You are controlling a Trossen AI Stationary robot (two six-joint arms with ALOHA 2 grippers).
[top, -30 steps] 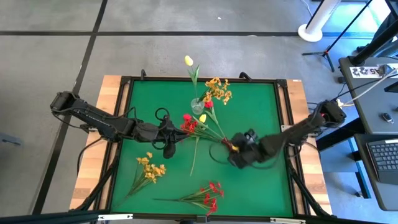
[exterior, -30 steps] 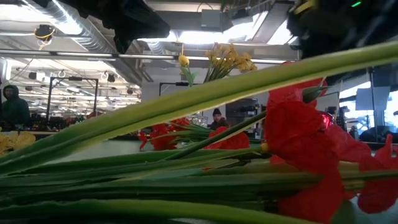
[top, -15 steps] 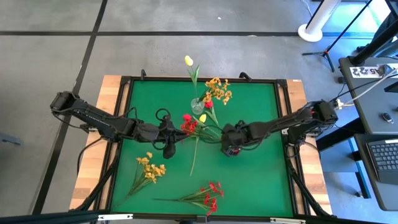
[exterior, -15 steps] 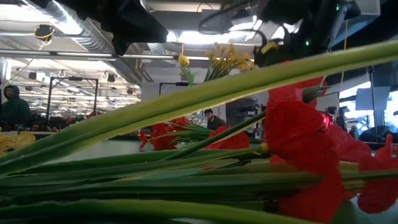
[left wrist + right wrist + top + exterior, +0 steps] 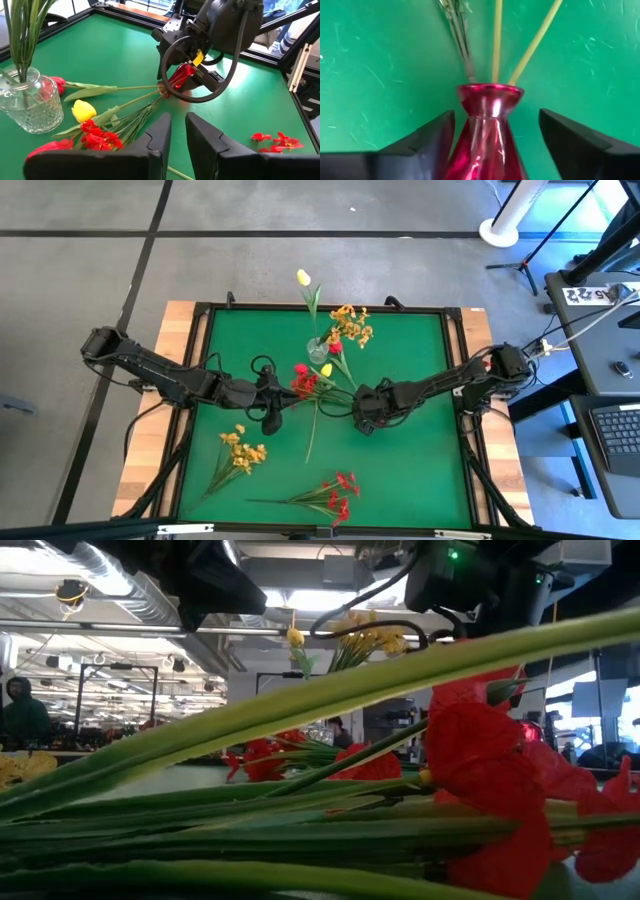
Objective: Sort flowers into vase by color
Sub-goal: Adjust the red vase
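Two thick stems and a bunch of thin ones already inside red vase, centre of high view, flanked by spread right gripper. Next, probably: clamp and stand it upright. Left gripper unclenched beside red flowers.

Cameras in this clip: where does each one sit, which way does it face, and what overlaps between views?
High view: overhead, straight down on the green table; both arms show.
Low view: table height, looking across red flowers into the room.
Left wrist view: past the left gripper toward the right arm and glass vase.
Right wrist view: down between the right gripper onto the red vase.
Shared: the red vase shows in both wrist views.
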